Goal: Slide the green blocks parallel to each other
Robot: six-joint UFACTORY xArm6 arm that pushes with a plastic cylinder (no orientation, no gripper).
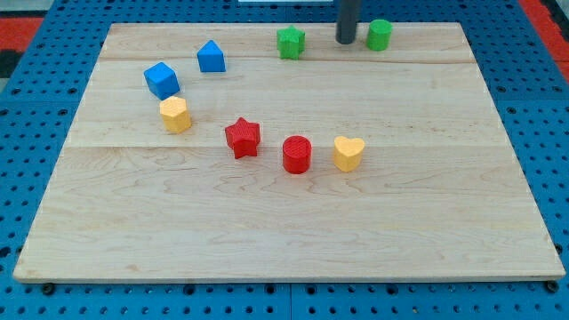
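A green star block (291,42) sits near the view's top, left of centre-right. A green cylinder block (380,35) sits to its right, at almost the same height along the top edge. My tip (346,41) is the lower end of the dark rod, standing on the board between the two green blocks. It is closer to the green cylinder, with a small gap on each side, and touches neither block.
A blue cube (162,80) and a blue house-shaped block (212,57) sit at upper left. A yellow hexagon block (176,115), a red star (243,138), a red cylinder (297,154) and a yellow heart (348,153) lie across the middle. The wooden board (284,231) rests on a blue pegboard.
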